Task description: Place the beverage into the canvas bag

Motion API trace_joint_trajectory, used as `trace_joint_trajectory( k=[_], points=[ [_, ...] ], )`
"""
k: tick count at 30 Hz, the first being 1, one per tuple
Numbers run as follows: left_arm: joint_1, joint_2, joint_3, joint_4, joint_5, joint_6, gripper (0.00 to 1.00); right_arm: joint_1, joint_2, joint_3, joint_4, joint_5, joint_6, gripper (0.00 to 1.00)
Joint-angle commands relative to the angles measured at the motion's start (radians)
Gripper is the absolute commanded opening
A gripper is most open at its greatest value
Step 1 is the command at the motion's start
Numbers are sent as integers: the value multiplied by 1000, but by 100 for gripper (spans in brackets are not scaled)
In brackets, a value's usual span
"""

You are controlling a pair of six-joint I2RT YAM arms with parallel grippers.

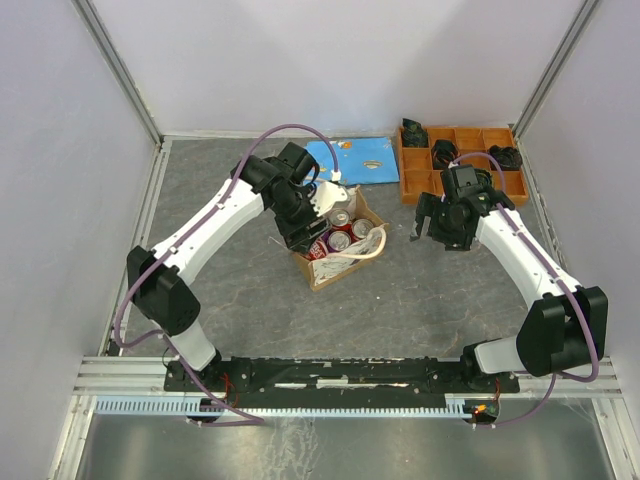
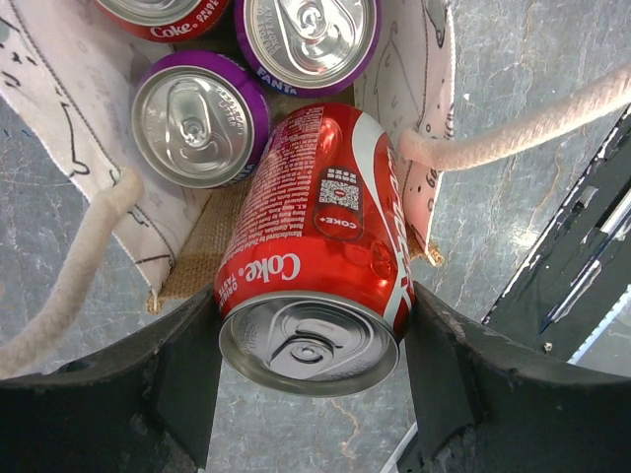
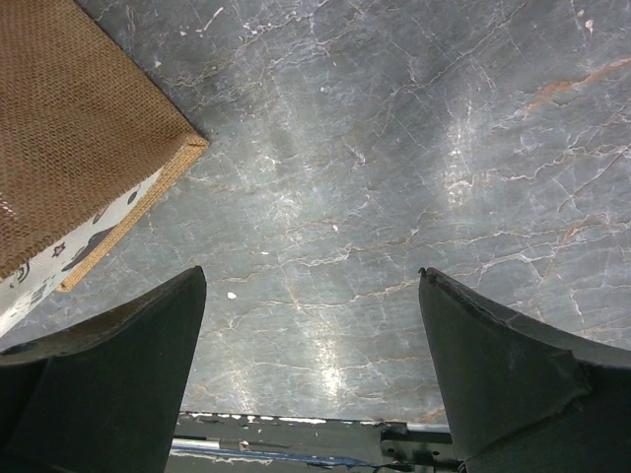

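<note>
The tan canvas bag (image 1: 345, 262) stands open at the table's middle, with cream rope handles (image 2: 523, 123). My left gripper (image 1: 312, 236) is shut on a red Coke can (image 2: 315, 236), which it holds tilted over the bag's near rim with its base end pointing into the bag. Inside the bag stand two purple Fanta cans (image 2: 202, 118) and two more red Coke cans (image 2: 163, 12). My right gripper (image 1: 436, 234) is open and empty to the right of the bag. Its wrist view shows a bag corner (image 3: 79, 128) at the upper left and bare table between its fingers (image 3: 513, 365).
An orange compartment tray (image 1: 415, 185) holding small black parts stands at the back right. A blue flat sheet (image 1: 352, 160) lies behind the bag. Grey walls enclose the table, and a metal rail (image 1: 340, 372) runs along the near edge.
</note>
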Motion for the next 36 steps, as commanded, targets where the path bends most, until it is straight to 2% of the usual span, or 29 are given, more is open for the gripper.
trace_joint_trajectory(
  k=[1,23,36],
  points=[
    [-8,18,43,-23,2,48,3,-4,-27,-6,28,16,12,96],
    [-19,120,46,-1,12,38,3,-4,-9,-6,25,29,-4,97],
    [-31,161,-7,43,-15,8,3,-4,-1,12,14,39,-16,97]
  ],
)
